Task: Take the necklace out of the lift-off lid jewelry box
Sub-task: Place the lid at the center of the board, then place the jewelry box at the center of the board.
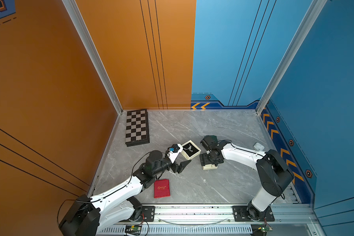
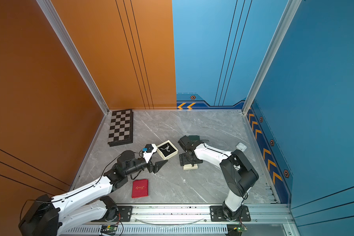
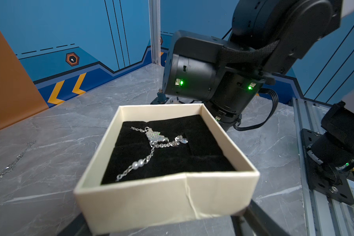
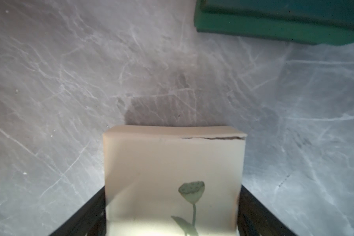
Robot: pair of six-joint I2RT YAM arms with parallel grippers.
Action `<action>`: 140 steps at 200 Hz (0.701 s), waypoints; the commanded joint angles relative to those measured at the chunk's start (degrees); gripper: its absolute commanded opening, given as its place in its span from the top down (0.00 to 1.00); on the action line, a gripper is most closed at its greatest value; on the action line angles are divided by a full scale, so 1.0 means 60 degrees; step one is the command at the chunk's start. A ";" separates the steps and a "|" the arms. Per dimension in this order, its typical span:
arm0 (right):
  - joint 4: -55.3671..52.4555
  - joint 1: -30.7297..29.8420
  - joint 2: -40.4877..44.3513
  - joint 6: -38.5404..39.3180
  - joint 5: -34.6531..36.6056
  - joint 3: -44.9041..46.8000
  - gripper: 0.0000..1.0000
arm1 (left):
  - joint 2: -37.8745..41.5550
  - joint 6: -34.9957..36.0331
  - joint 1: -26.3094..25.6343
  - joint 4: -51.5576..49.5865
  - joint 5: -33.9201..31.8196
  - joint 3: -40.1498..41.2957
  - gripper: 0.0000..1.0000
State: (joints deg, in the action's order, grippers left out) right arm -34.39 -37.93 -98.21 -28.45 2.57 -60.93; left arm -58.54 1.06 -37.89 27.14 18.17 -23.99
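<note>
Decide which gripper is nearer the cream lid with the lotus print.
Right. The right gripper straddles the lid; the left gripper sits apart, holding the open box.

The surface (image 3: 49,126) looks like smooth grey marble-veined stone with a faint sheen. The jewelry box (image 3: 151,202) is matt cream paperboard, creased along one wall. It is lined with a black velvety insert (image 3: 172,159) under the necklace (image 3: 155,139) of shiny silver metal links, pearly beads and a glittering pendant. The lid (image 4: 172,163) is matt cream card, split along one edge.
</note>
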 commanded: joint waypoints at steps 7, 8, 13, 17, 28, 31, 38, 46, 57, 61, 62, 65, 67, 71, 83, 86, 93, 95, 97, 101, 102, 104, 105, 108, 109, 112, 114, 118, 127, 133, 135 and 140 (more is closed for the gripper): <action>0.0302 -0.0065 0.0052 -0.0131 0.0418 0.0054 0.04 | 0.0165 -0.0023 0.0126 -0.0111 -0.0100 0.0132 0.32; 0.0285 -0.0065 0.0073 -0.0126 0.0412 0.0043 0.04 | 0.0171 -0.0027 0.0122 -0.0112 -0.0100 0.0131 0.32; 0.0219 -0.0065 0.0158 -0.0076 0.0392 -0.0014 0.03 | 0.0182 -0.0020 0.0132 -0.0125 -0.0088 0.0134 0.32; 0.0154 -0.0065 0.0239 -0.0033 0.0392 -0.0067 0.02 | 0.0177 -0.0016 0.0140 -0.0141 -0.0091 0.0131 0.32; -0.0096 -0.0066 0.0484 0.0075 0.0448 -0.0233 0.01 | 0.0181 -0.0019 0.0155 -0.0143 -0.0086 0.0139 0.32; -0.0166 -0.0052 0.0559 0.0113 0.0449 -0.0290 0.01 | 0.0187 -0.0020 0.0162 -0.0143 -0.0081 0.0154 0.32; -0.0328 -0.0036 0.0739 0.0220 0.0471 -0.0404 0.01 | 0.0192 -0.0018 0.0173 -0.0143 -0.0078 0.0147 0.32; -0.0600 -0.0021 0.0951 0.0345 0.0582 -0.0598 0.01 | 0.0177 -0.0019 0.0194 -0.0143 -0.0051 0.0137 0.32; -0.0971 0.0057 0.1283 0.0518 0.0712 -0.0932 0.02 | 0.0181 -0.0030 0.0188 -0.0143 -0.0003 0.0129 0.32; -0.1090 0.0093 0.1418 0.0569 0.0733 -0.1043 0.03 | 0.0181 -0.0032 0.0192 -0.0135 0.0005 0.0144 0.32; -0.1114 0.0109 0.1452 0.0575 0.0731 -0.1069 0.03 | 0.0179 -0.0038 0.0199 -0.0139 0.0011 0.0145 0.32; -0.1174 0.0146 0.1566 0.0613 0.0726 -0.1156 0.05 | 0.0185 -0.0031 0.0196 -0.0142 0.0017 0.0156 0.32; -0.1198 0.0178 0.1642 0.0648 0.0721 -0.1206 0.05 | 0.0181 -0.0041 0.0200 -0.0143 0.0018 0.0148 0.32; -0.1245 0.0230 0.1797 0.0712 0.0674 -0.1316 0.07 | 0.0186 -0.0042 0.0201 -0.0143 0.0022 0.0147 0.32; -0.1306 0.0406 0.2246 0.0875 0.0419 -0.1614 0.11 | 0.0192 -0.0049 0.0206 -0.0141 0.0044 0.0152 0.32; -0.1309 0.0436 0.2339 0.0931 0.0330 -0.1710 0.12 | 0.0192 -0.0045 0.0197 -0.0142 0.0049 0.0150 0.32; -0.1348 0.0486 0.2510 0.1043 0.0098 -0.1919 0.15 | 0.0188 -0.0049 0.0209 -0.0141 0.0062 0.0135 0.32; -0.1356 0.0498 0.2559 0.1077 0.0044 -0.1986 0.16 | 0.0187 -0.0053 0.0214 -0.0142 0.0073 0.0132 0.32; -0.1365 0.0504 0.2604 0.1093 0.0005 -0.2062 0.17 | 0.0180 -0.0047 0.0208 -0.0143 0.0072 0.0131 0.32; -0.1404 0.0493 0.2652 0.1141 -0.0076 -0.2186 0.18 | 0.0178 -0.0054 0.0217 -0.0143 0.0087 0.0132 0.32; -0.1410 0.0500 0.2670 0.1147 -0.0091 -0.2227 0.19 | 0.0178 -0.0064 0.0212 -0.0143 0.0089 0.0131 0.32; -0.1426 0.0498 0.2690 0.1166 -0.0131 -0.2287 0.19 | 0.0177 -0.0072 0.0208 -0.0143 0.0102 0.0131 0.32; -0.1436 0.0495 0.2703 0.1181 -0.0155 -0.2321 0.20 | 0.0177 -0.0066 0.0207 -0.0143 0.0104 0.0124 0.32; -0.1457 0.0494 0.2726 0.1213 -0.0238 -0.2408 0.21 | 0.0170 -0.0071 0.0207 -0.0139 0.0105 0.0126 0.32; -0.1459 0.0493 0.2736 0.1226 -0.0282 -0.2440 0.21 | 0.0166 -0.0065 0.0206 -0.0141 0.0113 0.0121 0.32; -0.1473 0.0485 0.2745 0.1262 -0.0375 -0.2527 0.22 | 0.0167 -0.0064 0.0208 -0.0139 0.0119 0.0130 0.32; -0.1475 0.0479 0.2749 0.1286 -0.0433 -0.2581 0.22 | 0.0164 -0.0075 0.0214 -0.0138 0.0131 0.0131 0.32; -0.1488 0.0474 0.2760 0.1312 -0.0540 -0.2672 0.24 | 0.0163 -0.0078 0.0203 -0.0142 0.0135 0.0123 0.32; -0.1490 0.0435 0.2746 0.1370 -0.0798 -0.2852 0.27 | 0.0146 -0.0083 0.0200 -0.0143 0.0155 0.0114 0.32; -0.1475 0.0396 0.2711 0.1423 -0.1021 -0.2961 0.28 | 0.0134 -0.0080 0.0194 -0.0137 0.0154 0.0084 0.32; -0.1475 0.0376 0.2690 0.1436 -0.1093 -0.2990 0.29 | 0.0134 -0.0087 0.0200 -0.0141 0.0151 0.0094 0.32; -0.1475 0.0330 0.2648 0.1444 -0.1190 -0.3075 0.31 | 0.0121 -0.0088 0.0203 -0.0143 0.0188 0.0083 0.32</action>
State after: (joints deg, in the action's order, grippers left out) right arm -39.99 -34.98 -81.32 -22.13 0.67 -77.52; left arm -58.43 1.04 -37.12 26.28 18.04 -23.99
